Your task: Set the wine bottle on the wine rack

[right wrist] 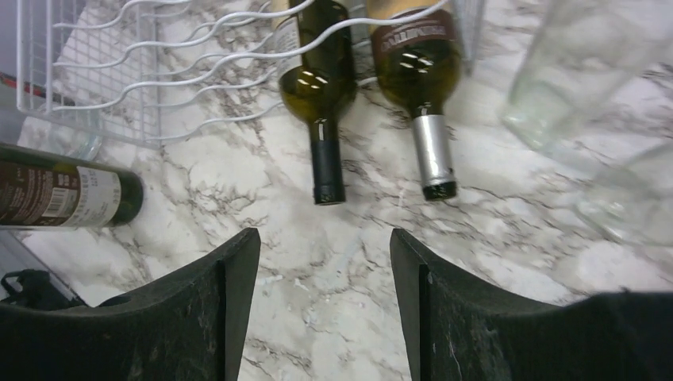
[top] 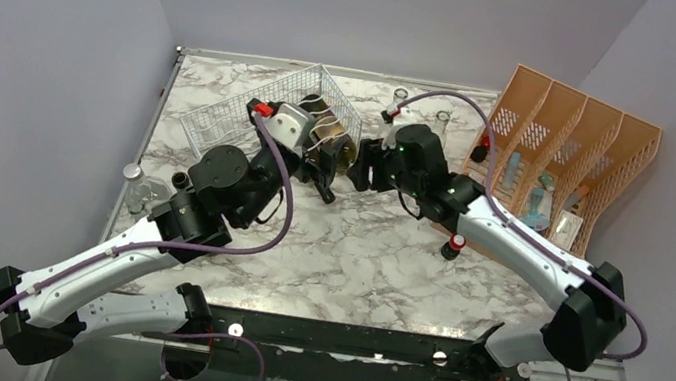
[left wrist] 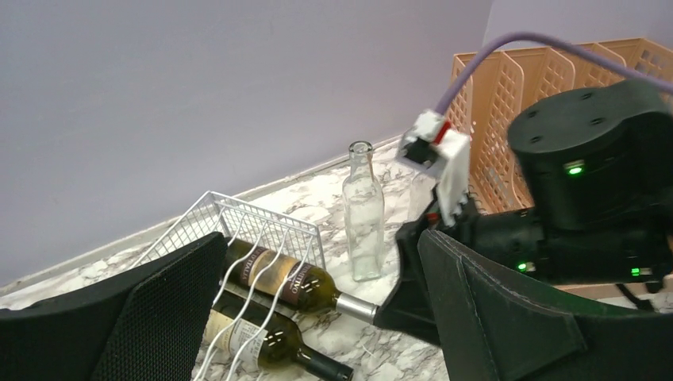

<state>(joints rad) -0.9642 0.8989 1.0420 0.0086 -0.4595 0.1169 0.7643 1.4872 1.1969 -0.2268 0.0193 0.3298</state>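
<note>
The white wire wine rack [top: 256,102] stands at the back left of the marble table. Two green wine bottles lie in it side by side, necks sticking out the front. One has a silver capsule [right wrist: 421,79] [left wrist: 278,274], the other a black one [right wrist: 321,87] [left wrist: 270,341]. My right gripper [right wrist: 325,302] [top: 363,166] hovers open just in front of the necks, with only bare marble between its fingers. My left gripper [left wrist: 317,313] [top: 322,146] is spread wide open above the rack's front, holding nothing. A third dark wine bottle [right wrist: 63,198] stands on the table beside the rack.
An orange slotted file organizer [top: 562,153] stands at the back right. Clear glass bottles [left wrist: 363,214] [top: 441,120] stand upright between it and the rack. A small red-capped item [top: 454,245] sits by my right forearm, and a clear jar [top: 138,183] at the table's left edge.
</note>
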